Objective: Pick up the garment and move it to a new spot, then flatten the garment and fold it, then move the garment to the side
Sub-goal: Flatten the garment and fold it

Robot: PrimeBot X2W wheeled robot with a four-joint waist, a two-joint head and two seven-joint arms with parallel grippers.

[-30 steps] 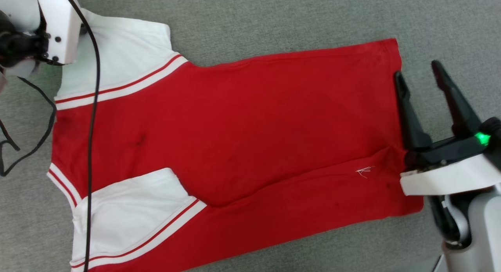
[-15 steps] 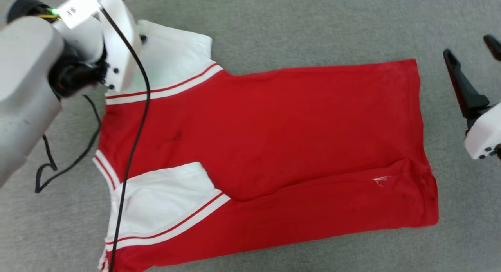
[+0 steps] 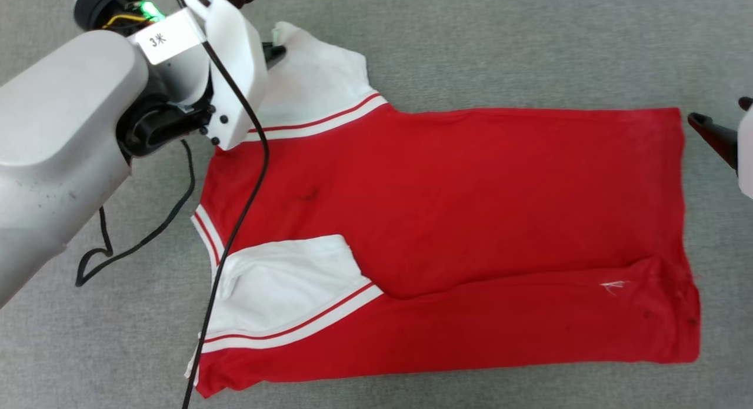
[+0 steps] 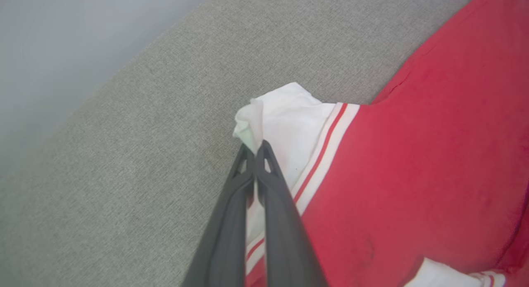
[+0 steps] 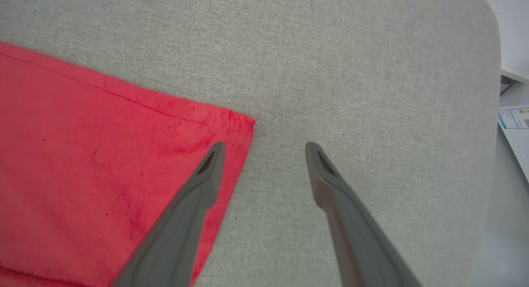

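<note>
Surface (image 3: 470,44): grey woven cloth, flat.
Garment (image 3: 470,209): red jersey with white, stripe-edged sleeves, spread mid-surface, hem toward the right; a fold runs along its near side.
Left arm (image 3: 59,115): pale shell, reaching across the upper left over the far sleeve (image 3: 312,85).
Right gripper (image 5: 264,148): fingers spread wide, one over the hem corner, one over bare cloth.
Left gripper (image 4: 256,148): fingers pressed together, pinching the bunched sleeve corner.
Cable (image 3: 247,179): black, draped across the garment's shoulder end.
</note>
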